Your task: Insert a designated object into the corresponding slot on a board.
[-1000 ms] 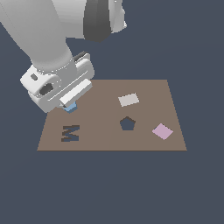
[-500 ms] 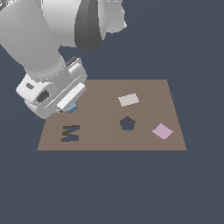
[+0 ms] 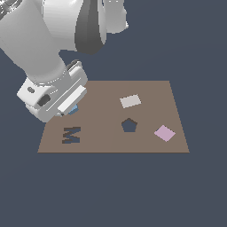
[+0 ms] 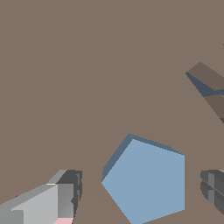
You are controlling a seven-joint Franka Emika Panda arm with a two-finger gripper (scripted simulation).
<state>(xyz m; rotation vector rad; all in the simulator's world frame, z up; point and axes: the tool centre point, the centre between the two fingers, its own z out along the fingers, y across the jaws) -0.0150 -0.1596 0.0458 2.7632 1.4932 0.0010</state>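
The light-blue pentagon block [image 4: 146,181] lies flat on the brown board [image 3: 146,88], near the board's edge at the exterior view's left. My gripper [image 4: 140,190] is open and straddles it, with one finger [image 4: 65,194] on each side and a small gap to the block on both. In the exterior view the white hand hides the gripper [image 3: 71,107], and only a sliver of the blue block [image 3: 73,109] shows. The slot [image 3: 129,125], a dark pentagon recess, sits near the board's middle, well to the exterior view's right of the block.
A dark M-shaped recess [image 3: 71,135] lies just in front of the hand, and part of the M-shaped recess [image 4: 210,85] shows in the wrist view. A whitish tile [image 3: 130,101] and a lilac diamond tile [image 3: 164,132] lie on the board beyond the slot.
The hand has dropped lower over the blue block and shifted slightly toward the exterior view's left. It now covers more of the block.
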